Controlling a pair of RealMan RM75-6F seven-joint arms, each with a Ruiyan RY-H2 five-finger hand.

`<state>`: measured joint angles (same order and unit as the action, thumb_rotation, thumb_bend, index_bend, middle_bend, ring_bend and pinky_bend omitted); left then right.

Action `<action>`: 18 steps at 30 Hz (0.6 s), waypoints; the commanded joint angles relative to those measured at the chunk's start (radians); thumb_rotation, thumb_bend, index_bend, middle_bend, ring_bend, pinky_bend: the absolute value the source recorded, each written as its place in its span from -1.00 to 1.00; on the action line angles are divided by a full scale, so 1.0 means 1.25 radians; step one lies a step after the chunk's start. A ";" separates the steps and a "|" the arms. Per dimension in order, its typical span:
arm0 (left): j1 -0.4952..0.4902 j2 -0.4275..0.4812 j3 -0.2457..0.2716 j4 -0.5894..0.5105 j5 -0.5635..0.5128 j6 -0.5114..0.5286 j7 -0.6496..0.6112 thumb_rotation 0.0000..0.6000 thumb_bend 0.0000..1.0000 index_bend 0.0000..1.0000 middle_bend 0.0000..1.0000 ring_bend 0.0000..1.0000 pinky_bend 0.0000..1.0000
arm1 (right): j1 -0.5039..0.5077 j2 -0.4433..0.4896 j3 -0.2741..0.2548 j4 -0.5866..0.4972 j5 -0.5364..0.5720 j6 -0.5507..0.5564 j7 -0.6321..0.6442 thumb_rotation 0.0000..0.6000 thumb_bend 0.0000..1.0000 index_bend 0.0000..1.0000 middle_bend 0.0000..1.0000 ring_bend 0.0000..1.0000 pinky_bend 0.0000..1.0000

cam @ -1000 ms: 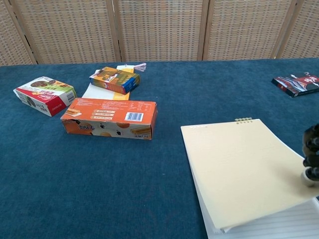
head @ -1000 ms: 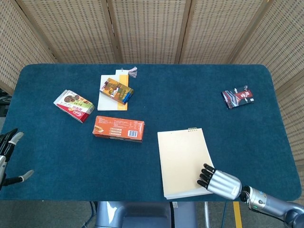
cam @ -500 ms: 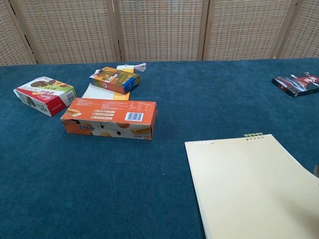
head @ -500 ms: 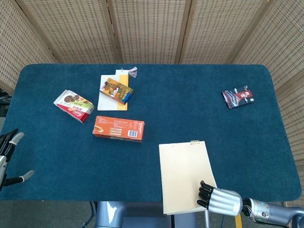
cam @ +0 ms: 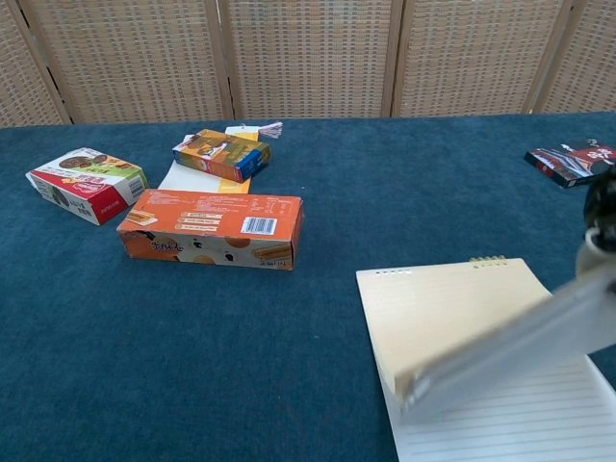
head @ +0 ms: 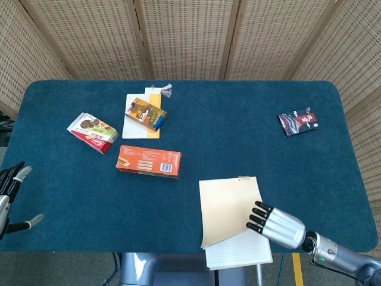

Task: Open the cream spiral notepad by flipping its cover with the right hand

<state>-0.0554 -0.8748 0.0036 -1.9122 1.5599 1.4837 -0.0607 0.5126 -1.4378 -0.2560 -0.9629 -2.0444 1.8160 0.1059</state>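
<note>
The cream spiral notepad (head: 229,205) lies at the table's near edge, right of centre, its spiral (cam: 488,260) at the far end. Its cover (cam: 443,313) is lifted at the near end and tilts up, baring a white lined page (head: 238,255) (cam: 520,414). My right hand (head: 277,223) grips the cover's near right edge, dark fingertips (head: 257,215) lying on the cream surface. The chest view shows only part of this hand (cam: 602,221) at the right border. My left hand (head: 9,199) hangs off the table's left edge, fingers apart, holding nothing.
An orange box (head: 148,161) lies left of the notepad. Further back are a red-and-white box (head: 92,132), a colourful box (head: 146,113) on a white booklet (head: 134,126), and a dark packet (head: 297,123) at the far right. The notepad overhangs the table's (head: 297,173) near edge.
The notepad slid towards the near edge. After that the right hand raised the cover's near end, and the lined page beneath now shows.
</note>
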 commanded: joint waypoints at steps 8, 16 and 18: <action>-0.004 0.005 -0.003 -0.001 -0.012 -0.008 -0.008 1.00 -1.00 -1.00 -1.00 -1.00 -1.00 | 0.083 0.152 0.182 -0.388 0.353 -0.328 0.145 1.00 0.34 0.28 0.29 -0.01 -0.20; -0.012 0.012 -0.012 0.003 -0.039 -0.022 -0.028 1.00 -1.00 -1.00 -1.00 -1.00 -1.00 | 0.166 0.147 0.300 -0.389 0.570 -0.558 0.083 1.00 0.42 0.29 0.30 0.01 -0.19; -0.015 0.013 -0.015 0.003 -0.049 -0.028 -0.030 1.00 -1.00 -1.00 -1.00 -1.00 -1.00 | 0.180 0.141 0.320 -0.384 0.622 -0.602 0.057 1.00 0.42 0.29 0.30 0.01 -0.19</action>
<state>-0.0710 -0.8602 -0.0126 -1.9089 1.5042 1.4533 -0.0962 0.6860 -1.2554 0.0789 -1.4426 -1.3883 1.1756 0.2359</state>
